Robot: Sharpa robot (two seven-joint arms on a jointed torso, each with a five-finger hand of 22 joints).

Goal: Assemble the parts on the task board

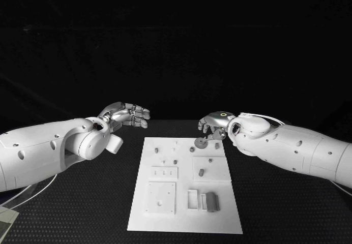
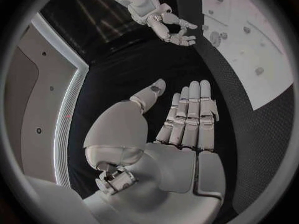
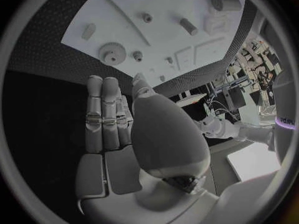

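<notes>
The white task board (image 1: 183, 213) lies in the middle of the black table. A grey gear (image 1: 200, 143) lies flat near its far right corner, also seen as the gear (image 3: 112, 52) with a smaller gear (image 3: 137, 55) beside it. Small pegs (image 1: 156, 150) stand across the far half. My right hand (image 1: 215, 124) hovers just beyond the gear, its fingers (image 3: 102, 109) curled and holding nothing. My left hand (image 1: 128, 114) is over the bare table off the board's far left corner, fingers (image 2: 193, 114) extended together, empty.
A grey block (image 1: 212, 202) sits in a slot at the board's near right. Square recessed plates (image 1: 160, 197) take up the near left. A short cylinder (image 3: 188, 26) lies on the board. Black table mat (image 1: 88, 203) surrounds the board on both sides.
</notes>
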